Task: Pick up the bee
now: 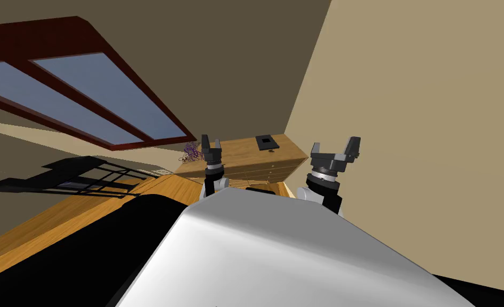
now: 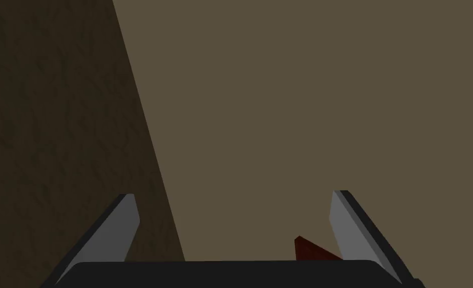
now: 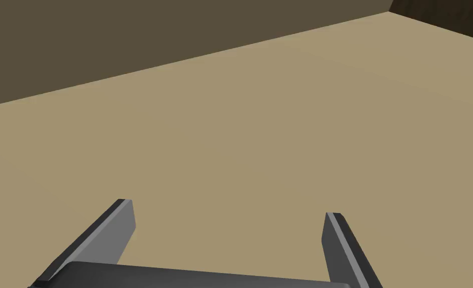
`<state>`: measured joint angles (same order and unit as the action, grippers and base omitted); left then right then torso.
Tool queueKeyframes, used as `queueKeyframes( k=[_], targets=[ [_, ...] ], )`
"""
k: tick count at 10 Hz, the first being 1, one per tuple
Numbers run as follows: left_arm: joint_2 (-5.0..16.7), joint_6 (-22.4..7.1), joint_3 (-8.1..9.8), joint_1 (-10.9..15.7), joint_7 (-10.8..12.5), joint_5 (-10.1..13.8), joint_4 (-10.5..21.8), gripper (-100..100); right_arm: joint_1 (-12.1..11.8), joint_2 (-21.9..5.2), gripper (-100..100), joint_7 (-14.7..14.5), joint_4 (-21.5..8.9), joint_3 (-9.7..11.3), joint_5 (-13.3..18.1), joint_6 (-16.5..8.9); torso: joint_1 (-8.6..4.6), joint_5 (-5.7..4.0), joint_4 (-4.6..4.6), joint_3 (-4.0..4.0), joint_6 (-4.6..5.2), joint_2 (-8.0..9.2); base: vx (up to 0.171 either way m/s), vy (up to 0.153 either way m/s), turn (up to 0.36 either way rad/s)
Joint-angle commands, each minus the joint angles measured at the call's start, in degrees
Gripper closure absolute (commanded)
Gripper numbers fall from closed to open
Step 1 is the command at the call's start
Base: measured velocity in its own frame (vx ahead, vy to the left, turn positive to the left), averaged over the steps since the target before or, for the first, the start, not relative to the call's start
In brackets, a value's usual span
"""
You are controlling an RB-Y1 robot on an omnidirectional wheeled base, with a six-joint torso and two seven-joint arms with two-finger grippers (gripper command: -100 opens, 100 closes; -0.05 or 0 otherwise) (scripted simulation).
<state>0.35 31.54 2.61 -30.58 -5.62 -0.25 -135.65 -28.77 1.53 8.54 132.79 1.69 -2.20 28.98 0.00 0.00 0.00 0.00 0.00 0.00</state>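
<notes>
Facing a light wooden dresser (image 1: pixel 240 154) with drawer fronts, set in a room corner, head view: the tiny dark bee (image 1: pixel 270 152) sits on the dresser top toward its right end, just beside a flat black square plate (image 1: pixel 265 142), between that plate and the top's front edge, with bare wood on its other sides. A purple tangled wiry thing (image 1: pixel 192 152) lies at the top's left end, well apart from the bee. Left gripper (image 1: pixel 211 142) and right gripper (image 1: pixel 335 147) are both raised in front of the dresser, apart from the bee, fingers spread. Beige wall (image 1: pixel 416 106) close on the right, dark red framed window (image 1: pixel 86 96) on the left, wooden floor (image 1: pixel 59 224) below. Left wrist view: left gripper (image 2: pixel 234 196) fingers stand wide apart. Right wrist view: right gripper (image 3: pixel 229 207) fingers likewise spread.
</notes>
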Motion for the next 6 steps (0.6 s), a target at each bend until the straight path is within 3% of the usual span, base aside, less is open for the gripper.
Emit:
queueKeyframes(
  k=[1, 6],
  targets=[
    [0.0, 0.0, 0.0, 0.0, 0.0, 0.0, 0.0, 0, -0.18, -2.63, -100, -0.06, -0.37, -0.25, 0.49, 0.04, 0.0, 0.0, 0.0, 0.0, 0.0, 0.0, -0.008, -0.009, 0.083],
    [0.0, 0.0, 0.0, 0.01, 0.0, 0.0, 0.0, 0, -1.13, -10.98, -100, -0.44, -2.83, -1.51, 3.23, 0.18, -0.12, -0.03, 0.03, 0.07, -0.01, 0.12, -0.034, -0.03, 0.117]
  ],
)
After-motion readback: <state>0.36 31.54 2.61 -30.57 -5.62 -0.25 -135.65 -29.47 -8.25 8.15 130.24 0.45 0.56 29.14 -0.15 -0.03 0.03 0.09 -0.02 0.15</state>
